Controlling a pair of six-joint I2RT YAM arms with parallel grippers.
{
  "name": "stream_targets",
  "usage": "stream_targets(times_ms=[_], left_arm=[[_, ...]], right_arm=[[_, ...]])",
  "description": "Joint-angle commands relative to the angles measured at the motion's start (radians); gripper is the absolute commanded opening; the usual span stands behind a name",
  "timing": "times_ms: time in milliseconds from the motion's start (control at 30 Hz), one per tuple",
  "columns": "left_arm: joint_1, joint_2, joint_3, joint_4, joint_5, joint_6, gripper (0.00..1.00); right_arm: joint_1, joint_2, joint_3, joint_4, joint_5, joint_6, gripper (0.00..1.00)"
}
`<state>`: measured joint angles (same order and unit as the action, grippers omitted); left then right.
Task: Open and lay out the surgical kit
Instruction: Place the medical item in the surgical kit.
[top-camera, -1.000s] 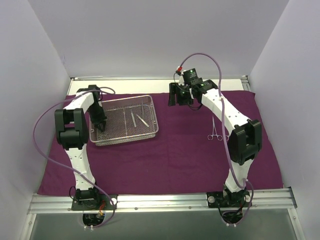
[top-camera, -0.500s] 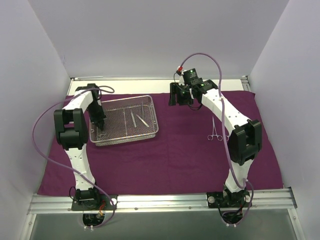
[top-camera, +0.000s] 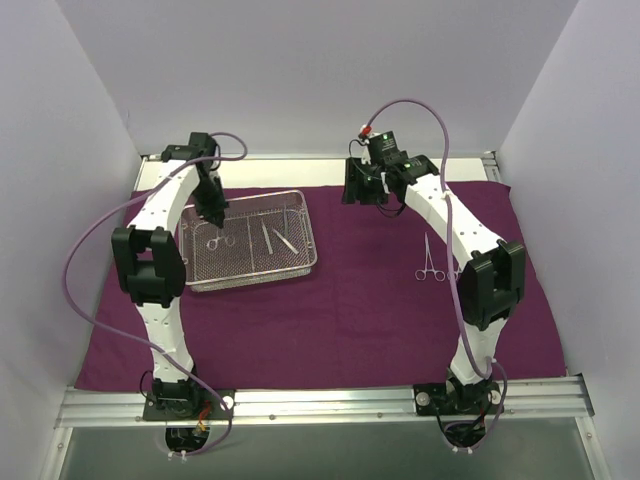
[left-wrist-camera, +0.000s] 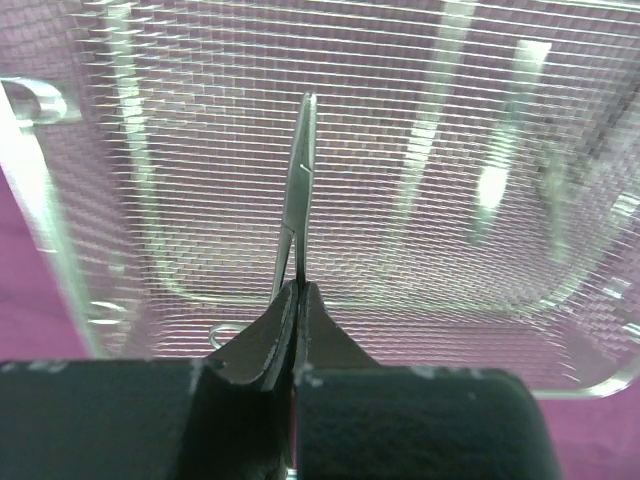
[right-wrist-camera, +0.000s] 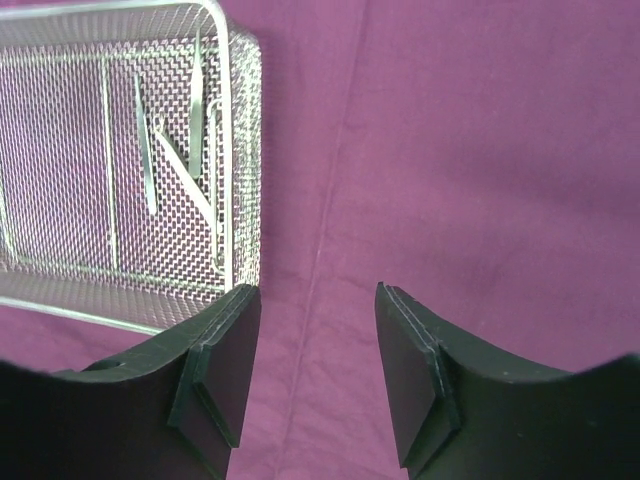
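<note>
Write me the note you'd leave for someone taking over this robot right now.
Left gripper: shut on the held forceps, tips pointing toward the mesh tray below.
Right gripper: open and empty, over the purple cloth beside the tray.
Done: cloth spread flat; the laid-out forceps lies on it, on the right.
Left: probably set the held forceps on the cloth, then take the tweezers out of the tray.

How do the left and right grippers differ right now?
The left gripper is shut on forceps; the right gripper is open and empty. The left gripper hangs over the mesh tray; the right gripper is over bare purple cloth, beside the tray. Both have black jaws.
</note>
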<state>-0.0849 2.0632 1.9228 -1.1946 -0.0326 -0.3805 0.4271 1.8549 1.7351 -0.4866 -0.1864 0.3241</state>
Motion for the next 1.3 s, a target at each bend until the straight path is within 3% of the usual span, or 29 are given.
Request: stream_targets(times_ms=[0, 200, 333, 400, 600, 833, 1067, 1267], left_arm=[[-0.094, -0.029, 0.103, -0.037, 0.003, -0.084, 0.02], [-0.235, 0.057, 0.342, -0.112, 0.005, -0.156, 0.02], [-0.279, 0.057, 0.416, -0.146, 0.04, -0.172, 0.02], [-0.294, 0.042, 0.424, -0.151, 0.059, -0.185, 0.02], [-0.337, -0.021, 0.36, -0.116, 0.103, -0.244, 0.02], [-0.374, -0.044, 0.34, -0.105, 0.126, -0.27, 0.02], [-0.395, -0.074, 0.301, -0.092, 0.125, -0.279, 0.02], [-0.4, -0.1, 0.277, -0.085, 0.129, -0.284, 0.02]], right_arm=[[-0.025, -0.033, 0.044, -0.058, 0.064, 0.093, 0.48], [-0.068, -0.072, 0.004, -0.054, -0.04, 0.113, 0.49], [-0.068, -0.091, -0.015, 0.035, -0.367, 0.029, 0.59], [-0.065, -0.106, -0.077, 0.147, -0.538, 0.038, 0.6], [-0.015, -0.166, -0.241, 0.47, -0.735, 0.196, 0.59], [0.084, -0.117, -0.243, 0.451, -0.691, 0.194, 0.49], [0.094, -0.086, -0.233, 0.39, -0.667, 0.158, 0.39], [0.102, -0.076, -0.238, 0.338, -0.614, 0.102, 0.38]])
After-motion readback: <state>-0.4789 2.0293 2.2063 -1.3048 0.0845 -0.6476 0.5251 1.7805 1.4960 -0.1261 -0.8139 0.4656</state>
